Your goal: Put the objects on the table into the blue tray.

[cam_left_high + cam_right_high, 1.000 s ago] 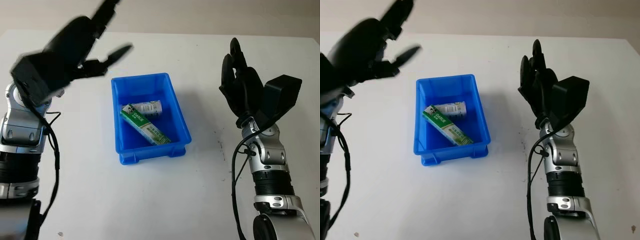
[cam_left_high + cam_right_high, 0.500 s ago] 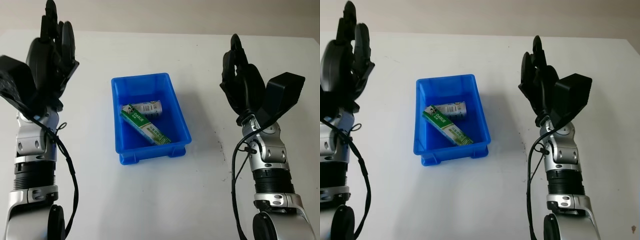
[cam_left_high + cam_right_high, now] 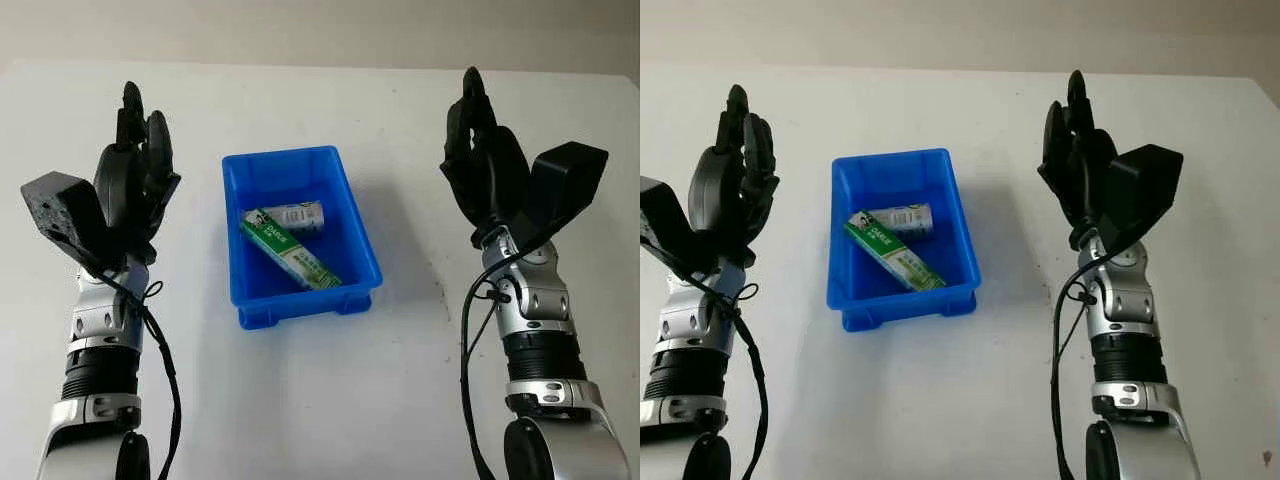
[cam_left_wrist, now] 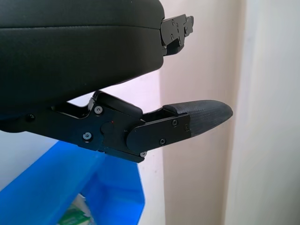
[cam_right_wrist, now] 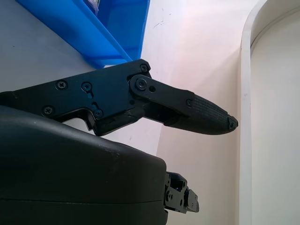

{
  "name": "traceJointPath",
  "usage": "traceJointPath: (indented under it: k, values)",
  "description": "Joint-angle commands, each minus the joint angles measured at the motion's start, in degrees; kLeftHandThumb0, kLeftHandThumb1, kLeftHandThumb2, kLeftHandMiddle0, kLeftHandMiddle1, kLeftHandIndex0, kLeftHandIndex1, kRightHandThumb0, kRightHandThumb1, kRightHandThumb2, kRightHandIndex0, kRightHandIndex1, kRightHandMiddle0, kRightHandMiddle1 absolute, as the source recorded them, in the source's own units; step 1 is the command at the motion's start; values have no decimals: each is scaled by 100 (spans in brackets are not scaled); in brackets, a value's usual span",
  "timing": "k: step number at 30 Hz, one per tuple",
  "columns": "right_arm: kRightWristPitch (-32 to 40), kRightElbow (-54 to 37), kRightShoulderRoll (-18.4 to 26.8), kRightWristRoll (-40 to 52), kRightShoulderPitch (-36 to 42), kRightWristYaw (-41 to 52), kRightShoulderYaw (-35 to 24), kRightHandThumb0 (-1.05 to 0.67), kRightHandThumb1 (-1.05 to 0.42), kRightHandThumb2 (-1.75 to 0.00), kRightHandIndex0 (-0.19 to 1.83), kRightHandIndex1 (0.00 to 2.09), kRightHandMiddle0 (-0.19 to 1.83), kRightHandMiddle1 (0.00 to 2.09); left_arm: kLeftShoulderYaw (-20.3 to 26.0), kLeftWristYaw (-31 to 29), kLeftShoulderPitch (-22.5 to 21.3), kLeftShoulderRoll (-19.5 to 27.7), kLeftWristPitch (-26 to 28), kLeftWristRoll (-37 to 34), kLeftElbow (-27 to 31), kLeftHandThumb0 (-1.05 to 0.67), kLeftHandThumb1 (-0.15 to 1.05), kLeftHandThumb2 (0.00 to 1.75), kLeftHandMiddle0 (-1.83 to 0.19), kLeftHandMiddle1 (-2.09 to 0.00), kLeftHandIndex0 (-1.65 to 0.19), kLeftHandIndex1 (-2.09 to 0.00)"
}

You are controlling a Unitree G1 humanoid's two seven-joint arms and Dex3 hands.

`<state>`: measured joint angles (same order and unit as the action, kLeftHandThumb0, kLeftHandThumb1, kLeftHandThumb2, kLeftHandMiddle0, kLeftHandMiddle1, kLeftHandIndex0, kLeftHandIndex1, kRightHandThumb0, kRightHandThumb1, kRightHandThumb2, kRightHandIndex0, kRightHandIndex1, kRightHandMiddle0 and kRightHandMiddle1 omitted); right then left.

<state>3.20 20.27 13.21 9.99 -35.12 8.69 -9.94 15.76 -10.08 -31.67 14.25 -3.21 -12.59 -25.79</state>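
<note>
Objects of the task are found inside the rectangular blue plastic tray (image 3: 300, 232) at the middle of the white table (image 3: 330, 390): a green and white carton (image 3: 290, 251) lying diagonally, with a small white cylindrical bottle (image 3: 298, 215) just behind it, touching. The black left hand (image 3: 135, 190) is raised open beside the tray, nothing held. The black right hand (image 3: 485, 165) is likewise raised open on the opposite side.

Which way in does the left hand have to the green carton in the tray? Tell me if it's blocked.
Probably not blocked. The left hand is open, raised beside the blue tray, and the green carton lies exposed from above; the white bottle touching it crowds one side.
</note>
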Motion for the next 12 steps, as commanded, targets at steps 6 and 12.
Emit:
traceJointPath:
  k: [6,12]
  values:
    - [-97,-12,-18,52,-82,41,-40,-75,-105,-74,-19,0,-19,0,-70,17,-76,9,-168,51,69,-76,105,70,19,0,19,0]
    - [-115,-37,-27,48,-43,44,-32,-74,-105,-74,-19,0,-19,0,-114,78,-10,-17,-200,46,175,-75,105,70,19,0,19,0]
